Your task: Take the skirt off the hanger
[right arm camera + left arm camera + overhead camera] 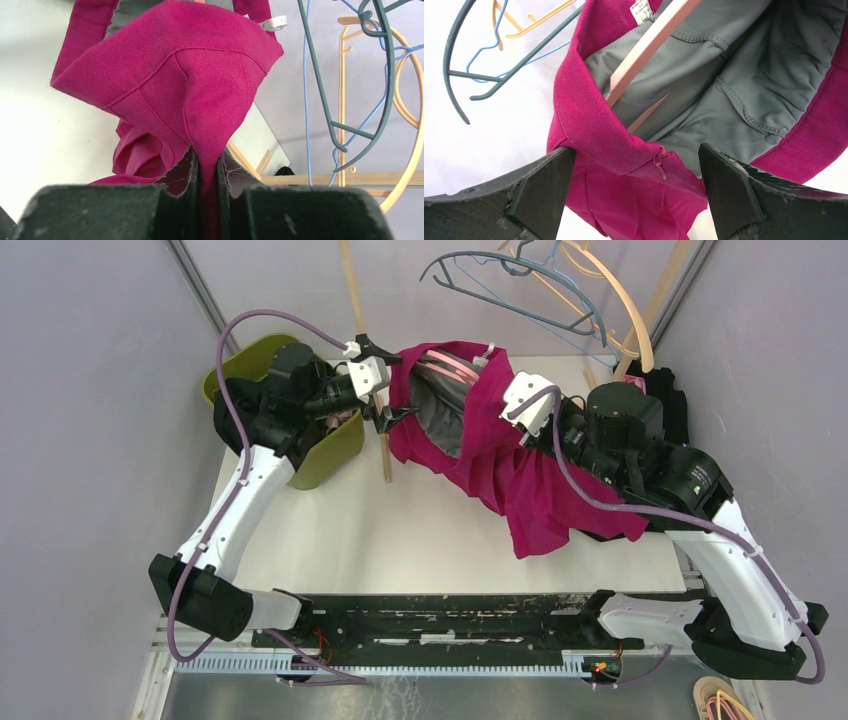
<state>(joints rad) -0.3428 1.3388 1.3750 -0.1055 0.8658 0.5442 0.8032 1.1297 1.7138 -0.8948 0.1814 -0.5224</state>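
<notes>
The magenta woven skirt with grey lining [470,445] hangs above the white table [400,530] between the arms, with the pale pink hanger bar [651,42] inside its waistband. The right gripper [207,167] pinches a fold of skirt cloth. The left gripper [636,185] stands fully open, holding nothing, astride the zip edge. Close the left gripper on the bar, not on cloth, then draw apart. The lining hides the hanger's hook and any clips.
</notes>
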